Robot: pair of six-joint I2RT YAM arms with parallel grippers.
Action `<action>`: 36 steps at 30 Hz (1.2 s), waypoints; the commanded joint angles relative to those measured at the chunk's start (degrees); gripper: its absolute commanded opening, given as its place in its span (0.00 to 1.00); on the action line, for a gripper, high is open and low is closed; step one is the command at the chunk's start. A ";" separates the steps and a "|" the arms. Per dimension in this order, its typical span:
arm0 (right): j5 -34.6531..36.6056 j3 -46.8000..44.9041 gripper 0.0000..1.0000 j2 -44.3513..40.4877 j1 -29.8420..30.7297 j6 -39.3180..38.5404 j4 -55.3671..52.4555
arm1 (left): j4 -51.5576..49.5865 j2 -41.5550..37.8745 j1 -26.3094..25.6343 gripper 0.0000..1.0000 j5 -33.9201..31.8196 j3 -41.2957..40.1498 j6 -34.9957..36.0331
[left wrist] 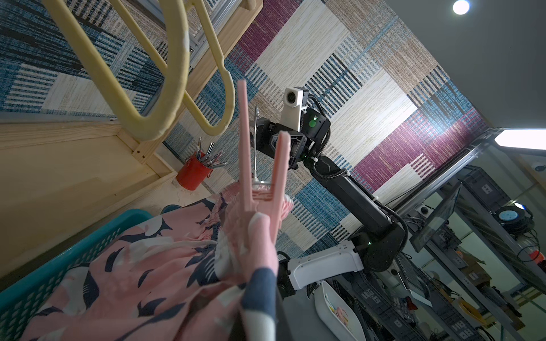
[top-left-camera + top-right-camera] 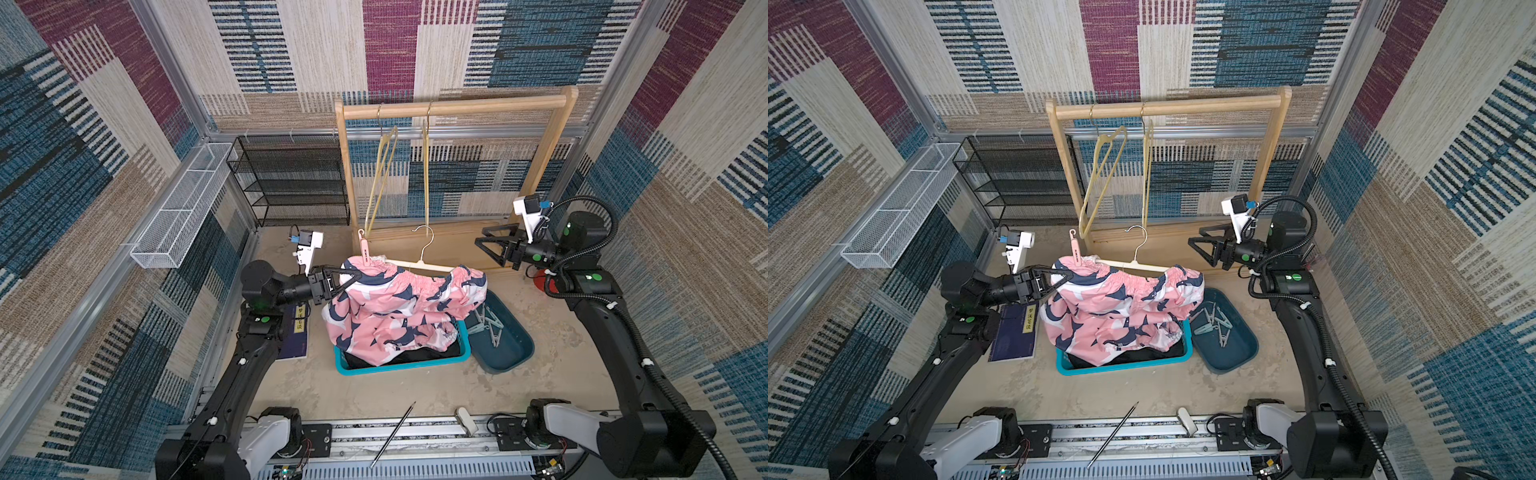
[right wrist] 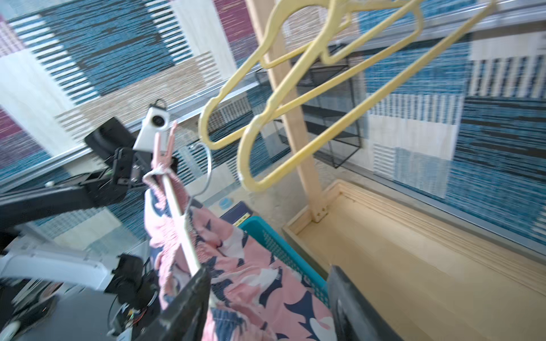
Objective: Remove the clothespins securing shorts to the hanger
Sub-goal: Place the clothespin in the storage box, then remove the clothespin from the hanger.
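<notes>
Pink shorts [image 2: 399,307] with a navy-and-white print hang from a white hanger [image 2: 419,262] over a teal basket [image 2: 399,366]. One pink clothespin [image 2: 365,249] stands upright on the waistband at the hanger's left end, also seen close up as the pink clothespin [image 1: 260,177]. Just below and left of that pin, my left gripper [image 2: 347,279] is shut on the shorts' fabric, which hides its fingertips in the left wrist view. My right gripper [image 2: 484,245] is open and empty, a little beyond the hanger's right end. Its fingers [image 3: 189,304] are clear of the shorts [image 3: 251,280]. Black cloth [image 2: 415,355] lies in the basket.
A dark teal tray [image 2: 509,357] right of the basket holds several loose clothespins [image 2: 486,320]. Behind stands a wooden rack [image 2: 457,106] with two yellow hangers [image 2: 382,174]. A black mesh shelf [image 2: 291,183], a book [image 2: 297,336], a red cup [image 2: 540,282] and a pencil [image 2: 392,434] are around.
</notes>
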 commanded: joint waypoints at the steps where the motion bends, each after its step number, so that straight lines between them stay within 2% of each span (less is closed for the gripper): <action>1: -6.28 1.12 0.65 1.51 2.73 -5.39 -2.70 | 1.17 0.26 -0.42 0.00 0.64 0.89 1.28; 12: -7.28 6.60 0.65 10.81 13.93 -12.08 -8.45 | 1.11 1.14 -1.82 0.00 -0.30 1.35 1.40; 27: -7.26 10.41 0.61 17.97 20.91 -14.40 -11.49 | 1.15 1.45 -2.28 0.00 -1.24 1.26 1.53; 30: -7.60 10.75 0.51 18.53 21.31 -14.59 -11.76 | 1.02 1.34 -2.36 0.00 -1.18 1.26 1.53; 33: -6.43 10.43 0.30 18.29 21.26 -13.93 -10.82 | 0.45 1.23 -2.37 0.00 -1.27 1.28 1.85; 36: -5.78 10.52 0.18 17.84 21.26 -13.94 -10.79 | 0.31 1.16 -2.39 0.00 -1.40 1.26 1.98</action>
